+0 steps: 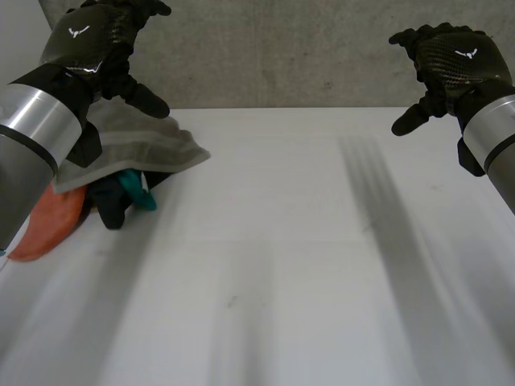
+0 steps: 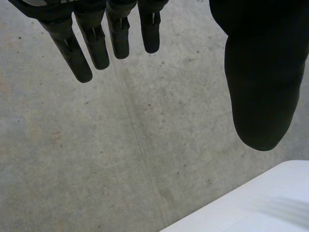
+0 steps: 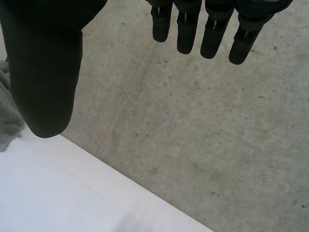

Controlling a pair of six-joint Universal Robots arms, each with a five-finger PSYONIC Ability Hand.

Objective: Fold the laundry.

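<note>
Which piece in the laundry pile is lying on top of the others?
The grey cloth: it drapes over the rest, while the orange cloth, the teal cloth and the black cloth poke out from under it.

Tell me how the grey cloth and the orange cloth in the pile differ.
The grey cloth lies uppermost; the orange cloth sticks out from beneath it. The grey cloth shows a hemmed edge; the orange cloth looks smooth. Both lie unfolded.
</note>
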